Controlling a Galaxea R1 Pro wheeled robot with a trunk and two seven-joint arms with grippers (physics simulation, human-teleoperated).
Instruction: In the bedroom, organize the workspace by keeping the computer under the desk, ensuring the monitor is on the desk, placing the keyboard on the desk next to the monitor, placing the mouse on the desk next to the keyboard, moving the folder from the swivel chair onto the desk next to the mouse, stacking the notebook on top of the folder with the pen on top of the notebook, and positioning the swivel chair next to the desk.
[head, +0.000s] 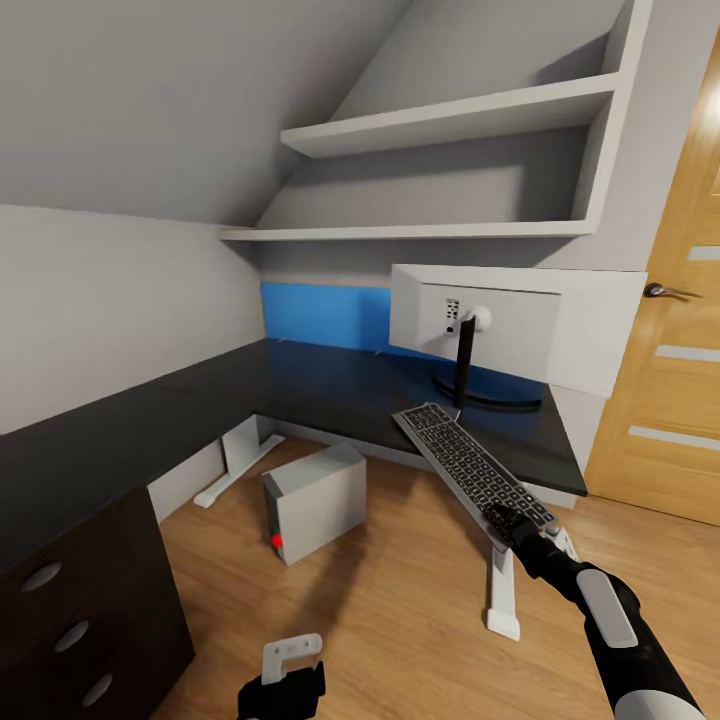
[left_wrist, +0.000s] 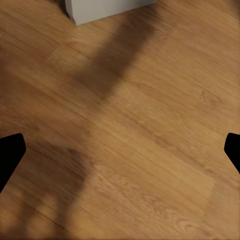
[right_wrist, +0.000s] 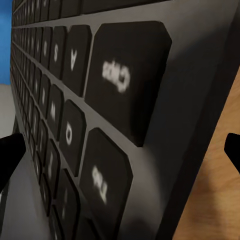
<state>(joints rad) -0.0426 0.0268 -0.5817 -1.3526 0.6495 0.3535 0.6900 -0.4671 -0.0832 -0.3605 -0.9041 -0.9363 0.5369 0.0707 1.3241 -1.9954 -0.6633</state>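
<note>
Carrying: the right gripper (head: 512, 520) holds the keyboard (head: 470, 462) by its near end, the far end reaching over the tabletop (head: 330, 385) edge toward the monitor (head: 515, 325).
Risk, slipping: the keyboard is held only at one end and slopes, so by my judgement it could pivot or slide out of the fingers and drop to the floor (head: 400, 590).
Risk, knocking: the far end is close to the monitor's black stand (head: 464, 372); a push too far could nudge the monitor, which stands near the right edge.
Risk, overhang: let go now, much of the keyboard would hang off the near edge and likely tip off.
Right fingers: wide apart at the keyboard's near end in the head view; in the right wrist view the dark tips (right_wrist: 10, 155) sit at either side with the keys right up against the camera.
Left fingers: the left gripper (head: 283, 690) hangs low over the floor, tips (left_wrist: 9, 155) spread wide, holding and touching nothing.
Computer: the computer (head: 315, 502) stands on the floor at the tabletop's near edge, red light facing out, only partly tucked under by the look of it.
Monitor: upright at the right end of the tabletop, white back toward the camera.
Stage: keyboard placement under way, not yet set down.
</note>
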